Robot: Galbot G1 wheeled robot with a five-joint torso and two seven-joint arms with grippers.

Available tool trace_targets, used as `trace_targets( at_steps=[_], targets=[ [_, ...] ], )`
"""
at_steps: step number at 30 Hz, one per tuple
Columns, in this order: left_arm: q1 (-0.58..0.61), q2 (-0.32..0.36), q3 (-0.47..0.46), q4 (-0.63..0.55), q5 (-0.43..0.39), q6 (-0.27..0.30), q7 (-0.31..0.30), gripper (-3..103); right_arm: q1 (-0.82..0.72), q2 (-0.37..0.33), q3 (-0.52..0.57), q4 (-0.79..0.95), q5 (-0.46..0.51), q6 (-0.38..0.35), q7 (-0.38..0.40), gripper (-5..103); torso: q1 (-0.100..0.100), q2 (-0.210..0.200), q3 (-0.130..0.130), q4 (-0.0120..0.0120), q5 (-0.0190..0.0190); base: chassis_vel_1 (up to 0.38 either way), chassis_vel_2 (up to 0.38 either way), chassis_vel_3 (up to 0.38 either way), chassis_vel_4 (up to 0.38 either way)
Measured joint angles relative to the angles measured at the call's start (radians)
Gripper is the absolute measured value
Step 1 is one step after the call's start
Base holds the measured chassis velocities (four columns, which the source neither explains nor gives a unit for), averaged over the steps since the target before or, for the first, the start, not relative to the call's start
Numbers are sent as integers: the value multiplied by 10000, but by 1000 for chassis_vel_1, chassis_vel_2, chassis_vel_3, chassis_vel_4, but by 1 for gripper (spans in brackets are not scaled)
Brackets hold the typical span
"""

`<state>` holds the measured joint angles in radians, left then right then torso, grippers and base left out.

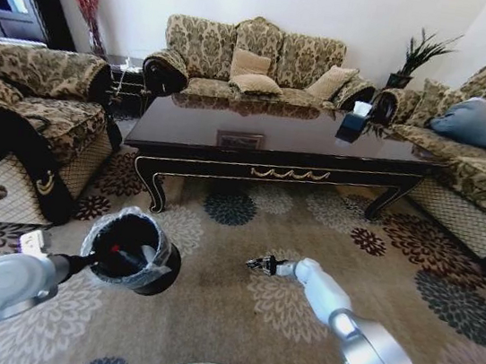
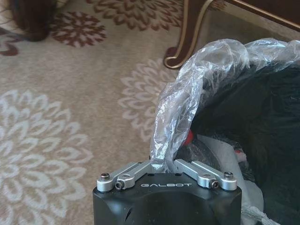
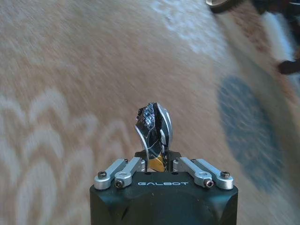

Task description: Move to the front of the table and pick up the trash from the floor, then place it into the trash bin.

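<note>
The trash bin (image 1: 131,251), a small black bucket lined with a crinkly clear bag, hangs just above the carpet at the lower left. My left gripper (image 1: 89,262) is shut on its rim. The left wrist view has the fingers pinching the bag-covered rim of the trash bin (image 2: 243,117), with a red piece (image 2: 188,137) inside. My right gripper (image 1: 259,263) hovers over the carpet to the right of the bin. It is shut on a small dark, shiny crumpled piece of trash (image 3: 149,114). The long dark table (image 1: 276,137) stands beyond both arms.
A patterned sofa (image 1: 256,57) stands behind the table, an armchair (image 1: 26,115) at the left and another sofa (image 1: 480,170) at the right. A dark tissue box (image 1: 353,123) sits on the table. A carved table leg (image 2: 187,37) is close to the bin. Flowered carpet lies between me and the table.
</note>
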<state>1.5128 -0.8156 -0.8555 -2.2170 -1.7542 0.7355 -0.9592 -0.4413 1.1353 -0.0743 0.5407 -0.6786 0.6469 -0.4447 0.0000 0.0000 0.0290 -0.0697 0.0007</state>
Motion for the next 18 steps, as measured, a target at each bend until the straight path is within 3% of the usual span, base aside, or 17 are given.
trace_targets(
  at_steps=[3, 7, 10, 11, 15, 18],
  targets=[
    [-716, 267, 999, 80, 26, 0, -215, 0, -363, -1139, 186, 1229, 975, 8, -210, 20, 0, 0, -1, -10, -7, 0, 0, 0, 0],
    [-1618, 473, 2057, 358, -3, 1, -366, 0, -1003, -2023, 668, 2820, 1803, -40, -348, 20, 0, 0, 0, -11, -6, 0, 0, 0, 0],
    [-2519, 674, 3114, 788, -18, 0, -403, 0, -2038, -2924, 1290, 4738, 2743, -389, -394, 20, 0, 0, -1, 1, -3, 0, 0, 0, 0],
    [-2519, 674, 3114, 788, -18, 0, -403, 0, -2038, -2924, 1290, 4738, 2743, -389, -394, 20, 0, 0, -1, 1, -3, 0, 0, 0, 0],
    [-3702, 796, 4585, 1315, 38, 0, -400, 0, -3583, -4225, 2078, 7301, 3897, -982, -363, 20, 0, 0, -1, -8, -6, 0, 0, 0, 0],
    [-4172, 806, 5217, 1523, 198, 0, -398, 0, -3975, -4685, 2226, 8122, 4368, -1167, -327, 20, 0, 0, -1, -16, -5, 0, 0, 0, 0]
  ],
)
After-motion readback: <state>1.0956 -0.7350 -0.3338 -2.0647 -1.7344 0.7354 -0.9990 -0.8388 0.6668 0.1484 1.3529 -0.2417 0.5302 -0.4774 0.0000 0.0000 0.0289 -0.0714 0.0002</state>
